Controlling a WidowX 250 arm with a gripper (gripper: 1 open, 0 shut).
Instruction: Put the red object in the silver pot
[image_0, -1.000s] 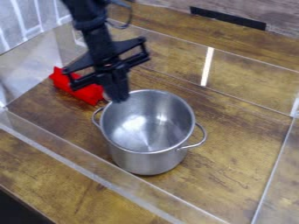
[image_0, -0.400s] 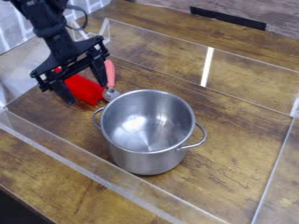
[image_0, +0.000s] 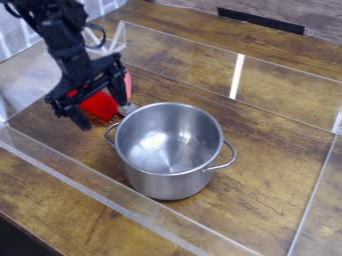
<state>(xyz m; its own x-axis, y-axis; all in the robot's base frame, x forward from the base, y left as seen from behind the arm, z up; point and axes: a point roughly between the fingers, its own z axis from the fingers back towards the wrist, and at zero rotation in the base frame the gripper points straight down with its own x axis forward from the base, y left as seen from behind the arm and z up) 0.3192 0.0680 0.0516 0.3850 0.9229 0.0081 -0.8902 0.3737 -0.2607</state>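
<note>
looking down on the wooden surface (image_0: 267, 190), i see the silver pot (image_0: 167, 150) upright near the middle, nothing inside it. my black gripper (image_0: 94, 102) hangs just left of the pot, jaws spread wide either side of the red object (image_0: 96, 100), which lies on the surface beside the pot's rim.

My arm (image_0: 56, 40) is black throughout, built of blocky jointed segments, with a thin dark cable looping near my wrist. My fingers (image_0: 67, 100) are slim black bars.
</note>
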